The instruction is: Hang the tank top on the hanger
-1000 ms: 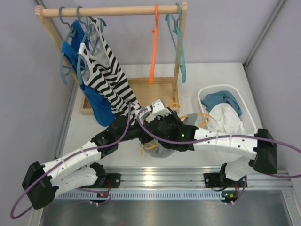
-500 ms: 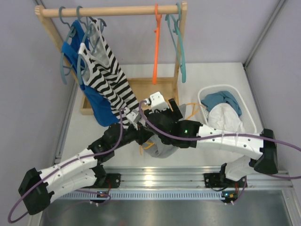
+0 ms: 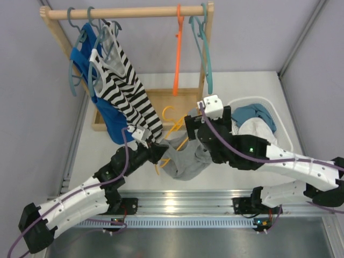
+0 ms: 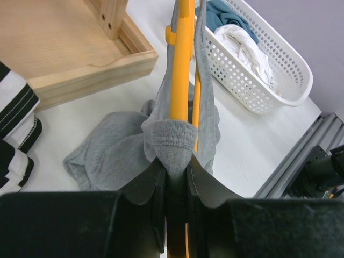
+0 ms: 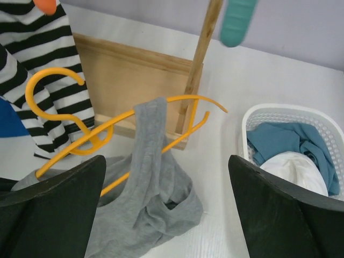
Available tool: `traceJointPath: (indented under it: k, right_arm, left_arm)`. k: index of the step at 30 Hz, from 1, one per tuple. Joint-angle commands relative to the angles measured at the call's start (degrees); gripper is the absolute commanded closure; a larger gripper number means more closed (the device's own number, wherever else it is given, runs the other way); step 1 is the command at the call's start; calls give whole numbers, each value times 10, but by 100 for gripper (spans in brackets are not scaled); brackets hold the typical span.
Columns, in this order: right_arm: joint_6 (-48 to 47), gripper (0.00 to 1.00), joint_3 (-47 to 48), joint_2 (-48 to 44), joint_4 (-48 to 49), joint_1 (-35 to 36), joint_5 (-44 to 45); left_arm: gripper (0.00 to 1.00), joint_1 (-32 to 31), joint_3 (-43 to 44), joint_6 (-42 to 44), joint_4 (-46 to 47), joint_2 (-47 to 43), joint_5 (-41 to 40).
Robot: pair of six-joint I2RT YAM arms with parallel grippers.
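Though soft and limp, grey tank top (image 4: 115, 156) over slim yellow-orange hanger (image 4: 181, 64).

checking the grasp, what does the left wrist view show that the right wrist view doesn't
Only left wrist: the left jaws shut on a fold of the tank top, right at the hanger bar, and the rail at the table edge.
Only right wrist: the hanger's hook, a strap draped over its arm, the rack post, a teal hanger tip, and the right jaws wide open, holding nothing.
Both: tank top, hanger, basket, striped top, wooden base.
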Motion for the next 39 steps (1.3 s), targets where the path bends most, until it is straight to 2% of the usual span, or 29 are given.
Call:
traceJointPath:
  k: [1,7,9,19,22,27,30,39]
  right_arm:
    - [28,4,25,-51,-16,7,18]
    - [46,3,27,-88,-44,7,27]
    - [52,3,32,-91,-53,6,30]
    - [57,3,35,-109,-68,6,28]
    - [57,3,36,-109,-69,6,27]
    - [51,3,44,-110,-68,6,26]
    - [50,3,45,-109,-67,6,25]
    - [47,3,46,-112,-69,6,23]
  left_arm:
    - [100,-2,11,-12,2,-26,-42]
    - [100,-2,46,-29,-77,-86,-126]
    - [100,-2,69,-26,-131,-103,-160]
    - [100,-2,318,-12,-383,-64,-276]
    - [100,-2,393,5,-444,-34,-292]
    - [100,-2,510,45,-492,41,-296]
    - [100,-2,622,76,-530,92,-309]
    - [100,-2,810,129,-591,205,-314]
